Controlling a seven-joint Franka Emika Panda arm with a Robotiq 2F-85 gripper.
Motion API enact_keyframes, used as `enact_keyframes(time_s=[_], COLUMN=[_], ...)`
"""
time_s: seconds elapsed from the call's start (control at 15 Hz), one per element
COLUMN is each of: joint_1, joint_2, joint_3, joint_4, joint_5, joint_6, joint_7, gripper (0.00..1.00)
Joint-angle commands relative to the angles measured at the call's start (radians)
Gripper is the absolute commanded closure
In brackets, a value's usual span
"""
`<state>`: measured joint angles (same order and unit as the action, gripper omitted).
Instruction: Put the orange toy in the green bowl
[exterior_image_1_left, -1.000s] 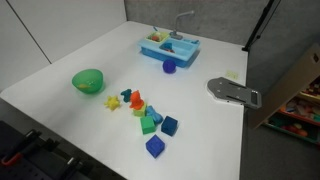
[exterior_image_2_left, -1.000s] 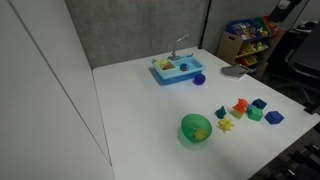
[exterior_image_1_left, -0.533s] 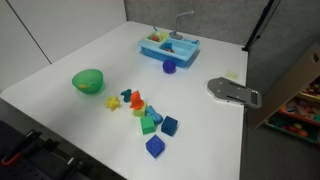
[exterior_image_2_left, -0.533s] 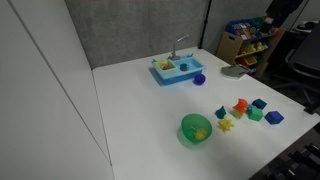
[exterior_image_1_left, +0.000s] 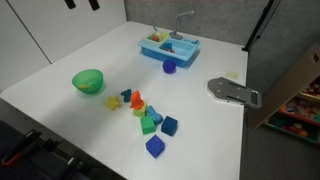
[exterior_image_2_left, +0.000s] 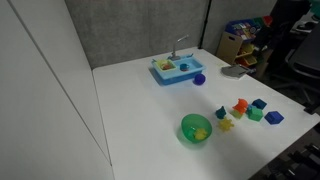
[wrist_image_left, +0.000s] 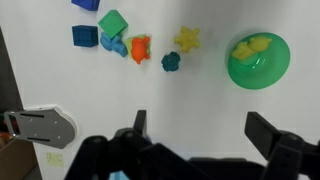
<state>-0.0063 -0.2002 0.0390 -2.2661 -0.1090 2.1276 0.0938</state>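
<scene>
The orange toy (exterior_image_1_left: 136, 99) lies on a yellow-green block among other small blocks, right of the green bowl (exterior_image_1_left: 88, 81). Both also show in the other exterior view, toy (exterior_image_2_left: 240, 106) and bowl (exterior_image_2_left: 196, 128). In the wrist view the orange toy (wrist_image_left: 140, 47) sits at the top and the green bowl (wrist_image_left: 258, 60) at the upper right, holding something yellow-green. My gripper (wrist_image_left: 200, 128) is open and empty, high above the table and well apart from both. Its fingertips show at the top edge of an exterior view (exterior_image_1_left: 80, 4).
A yellow star (wrist_image_left: 187, 39), a teal piece (wrist_image_left: 171, 62), a green cube (wrist_image_left: 113, 22) and blue blocks (wrist_image_left: 84, 36) lie around the toy. A blue tray (exterior_image_1_left: 168, 46) with a faucet stands at the back. A grey flat fixture (exterior_image_1_left: 233, 92) lies near the table edge.
The gripper's fingertips have come into view at the top edge of an exterior view. The arm has shifted at the upper right of the other. The objects on the table have not moved.
</scene>
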Motion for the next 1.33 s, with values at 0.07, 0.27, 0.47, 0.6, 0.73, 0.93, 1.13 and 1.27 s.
enact_keyframes(time_s=[0.07, 0.27, 0.47, 0.6, 0.73, 0.93, 1.13, 1.27], joint_1=[-0.027, -0.039, -0.049, -0.054, -0.058, -0.066, -0.071, -0.065], joint_2=[0.08, 0.139, 0.202, 0.245, 0.281, 0.326, 0.34, 0.339], joint_3=[-0.034, -0.059, -0.082, -0.094, -0.105, -0.124, -0.135, -0.135], joint_4=[-0.06, -0.086, -0.104, -0.106, -0.107, -0.098, -0.095, -0.105], joint_5=[-0.008, -0.003, 0.001, 0.021, 0.03, 0.03, 0.046, 0.026], joint_6=[0.09, 0.139, 0.18, 0.193, 0.207, 0.225, 0.22, 0.221], joint_7=[0.015, 0.016, 0.018, 0.009, 0.009, 0.013, 0.004, 0.002], gripper=[0.0, 0.0, 0.0, 0.0, 0.0, 0.0, 0.0, 0.0])
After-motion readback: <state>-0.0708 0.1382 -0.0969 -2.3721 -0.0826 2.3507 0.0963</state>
